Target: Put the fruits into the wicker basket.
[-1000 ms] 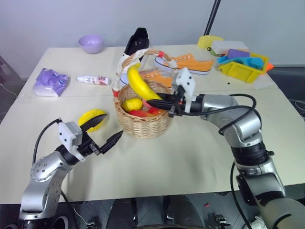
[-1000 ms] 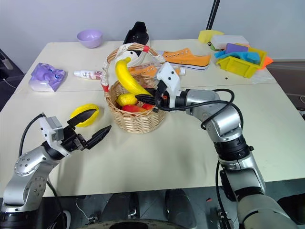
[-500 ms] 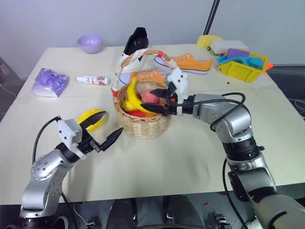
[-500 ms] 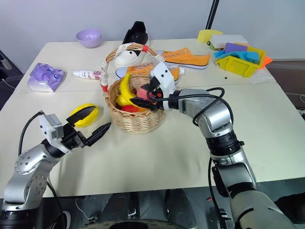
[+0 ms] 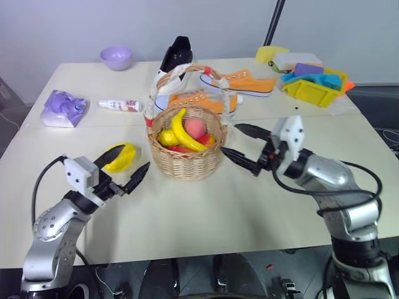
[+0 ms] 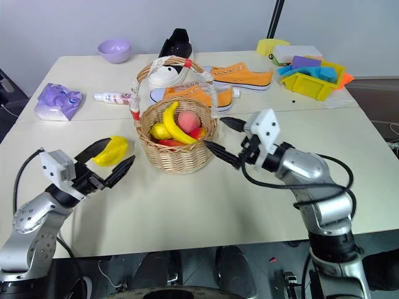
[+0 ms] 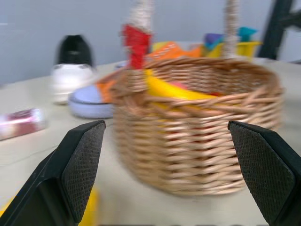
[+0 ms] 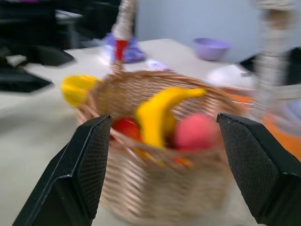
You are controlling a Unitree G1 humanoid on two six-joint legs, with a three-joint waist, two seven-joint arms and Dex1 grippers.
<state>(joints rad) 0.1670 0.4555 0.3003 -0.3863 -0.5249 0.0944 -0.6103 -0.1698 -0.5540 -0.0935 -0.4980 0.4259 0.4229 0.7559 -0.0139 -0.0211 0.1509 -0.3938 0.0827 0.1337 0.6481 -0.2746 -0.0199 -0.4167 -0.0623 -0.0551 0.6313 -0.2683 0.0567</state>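
Note:
The wicker basket (image 5: 187,163) stands mid-table with a banana (image 5: 185,128), a pink peach (image 5: 195,128), a lemon (image 5: 166,137) and red pieces inside. A yellow starfruit (image 5: 123,156) lies on the table left of the basket. My left gripper (image 5: 136,157) is open beside the starfruit, one finger across it and the other toward the basket, holding nothing. My right gripper (image 5: 230,138) is open and empty just right of the basket, pointing at it. The right wrist view faces the basket (image 8: 155,188), with the banana (image 8: 157,110) and the peach (image 8: 195,132) inside.
Two orange sneakers (image 5: 249,82) and a black-and-white shoe (image 5: 176,55) lie behind the basket. A purple bowl (image 5: 116,56), a purple packet (image 5: 64,107) and a small bottle (image 5: 121,104) are at the back left. A yellow bin (image 5: 312,90) sits at the back right.
My right gripper opened and let the banana drop into the basket, then drew back to the right of it. The left gripper shifted slightly left, still open.

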